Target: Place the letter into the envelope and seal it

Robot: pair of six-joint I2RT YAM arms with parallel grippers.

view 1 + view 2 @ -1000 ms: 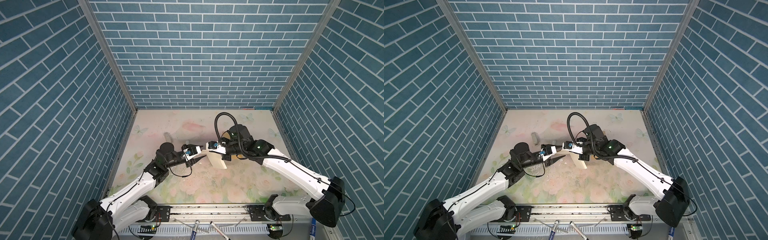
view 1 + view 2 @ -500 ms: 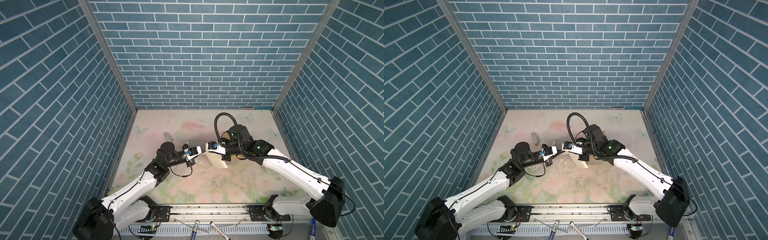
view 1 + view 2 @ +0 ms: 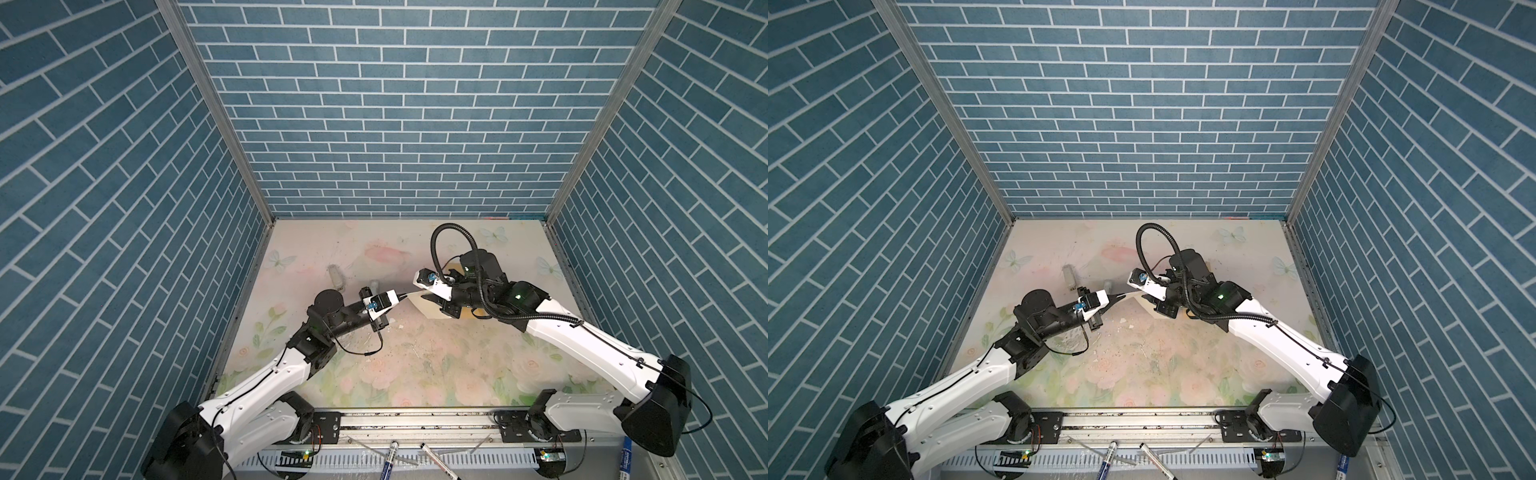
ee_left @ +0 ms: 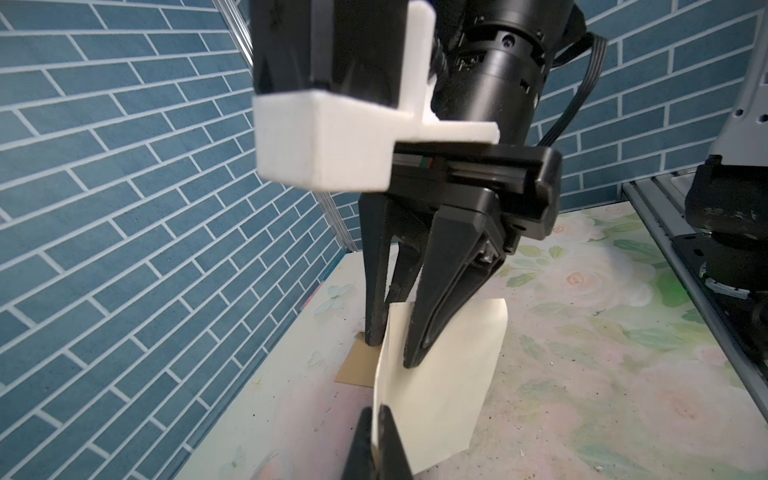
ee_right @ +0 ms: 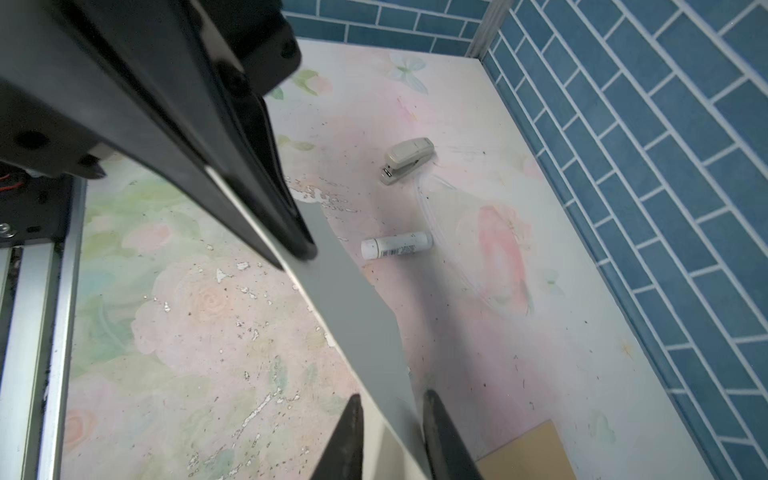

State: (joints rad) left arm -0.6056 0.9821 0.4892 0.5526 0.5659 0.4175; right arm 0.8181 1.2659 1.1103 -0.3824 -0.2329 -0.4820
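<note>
The letter (image 4: 449,374), a pale cream sheet, hangs on edge above the table between both grippers. My left gripper (image 4: 376,415) is shut on its near edge; in both top views it (image 3: 405,295) (image 3: 1121,297) reaches in from the left. My right gripper (image 5: 392,407) stands open, its fingers apart on either side of the letter (image 5: 357,307). In a top view the right gripper (image 3: 420,297) meets the letter (image 3: 424,307) from the right. The mustard envelope (image 5: 528,453) (image 4: 357,368) lies flat on the table under the right arm, mostly hidden.
A grey stapler (image 5: 407,160) (image 3: 337,277) and a white glue stick (image 5: 397,245) (image 3: 375,286) lie on the flowered table behind the left gripper. Blue brick walls close three sides. Marker pens (image 3: 388,457) rest on the front rail.
My left gripper has closed on the letter's edge. My right gripper, shut on the letter before, has parted its fingers. Both arms stay nearly in place.
</note>
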